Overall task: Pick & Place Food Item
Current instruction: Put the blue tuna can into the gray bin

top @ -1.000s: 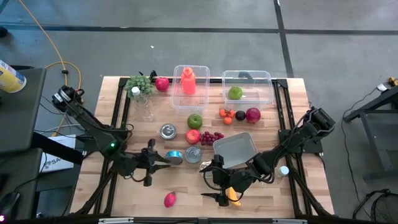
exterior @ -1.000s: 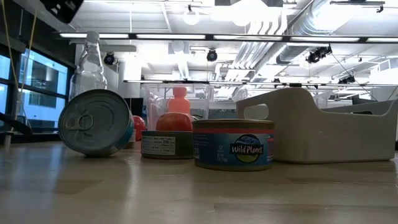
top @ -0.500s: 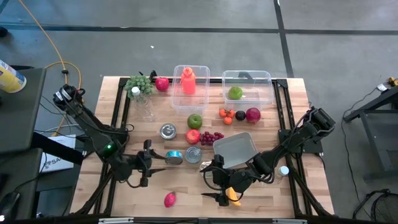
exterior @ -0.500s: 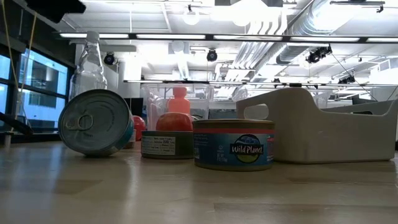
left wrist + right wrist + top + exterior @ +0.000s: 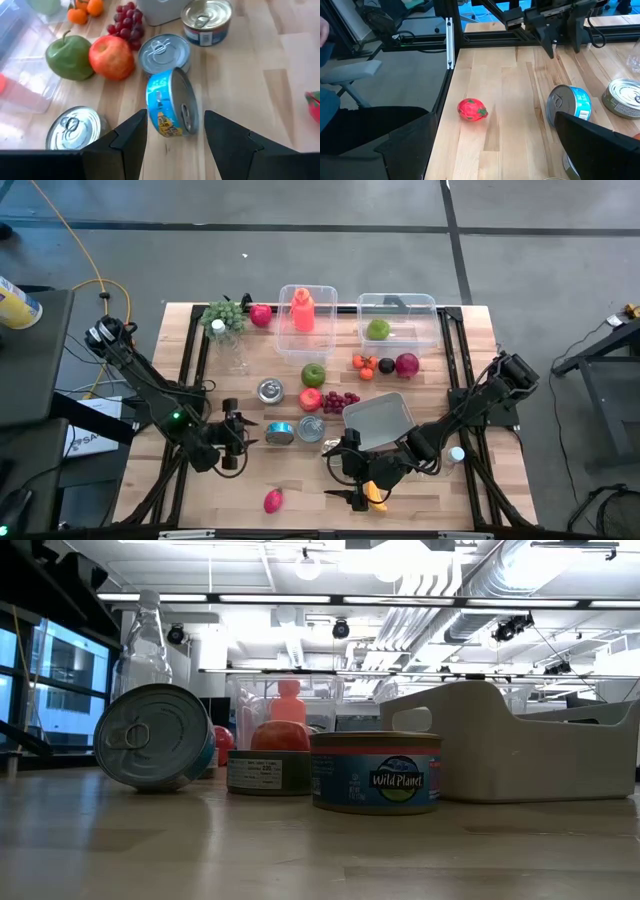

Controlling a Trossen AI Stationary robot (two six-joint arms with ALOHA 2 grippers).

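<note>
Left gripper [image 5: 243, 442]: near-left part of the table, fingers parted and holding nothing; in its wrist view the two dark fingers [image 5: 131, 141] stand either side of the tipped can without touching it.
Blue tuna can [image 5: 172, 102]: short metal cylinder on its edge, pull-tab lid turned sideways, blue printed label; it lies just right of the left gripper.
Upright cans: a plain silver one [image 5: 311, 427] right of the tipped can, another [image 5: 269, 390] farther back; ringed lids with pull tabs.
Right gripper [image 5: 354, 480]: near-middle of the table, jaws spread wide; a yellow piece [image 5: 375, 494] shows just beside it, and it is not held.
Strawberry [image 5: 272, 500]: small red toy fruit with a dimpled skin, lying alone near the table's near edge, between the two grippers and apart from both.
White bin [image 5: 380, 420]: smooth matte tub with rounded corners, just beyond the right gripper.
Fruit cluster: glossy green apple [image 5: 313, 374], red apple [image 5: 310, 398], dark red grapes [image 5: 340, 400], all beyond the cans.
Far row: green grapes [image 5: 224, 314], clear box with an orange bottle [image 5: 302, 310], clear box with a green fruit [image 5: 378, 329].
Table [image 5: 300, 480]: pale wood planks with visible grain.
</note>
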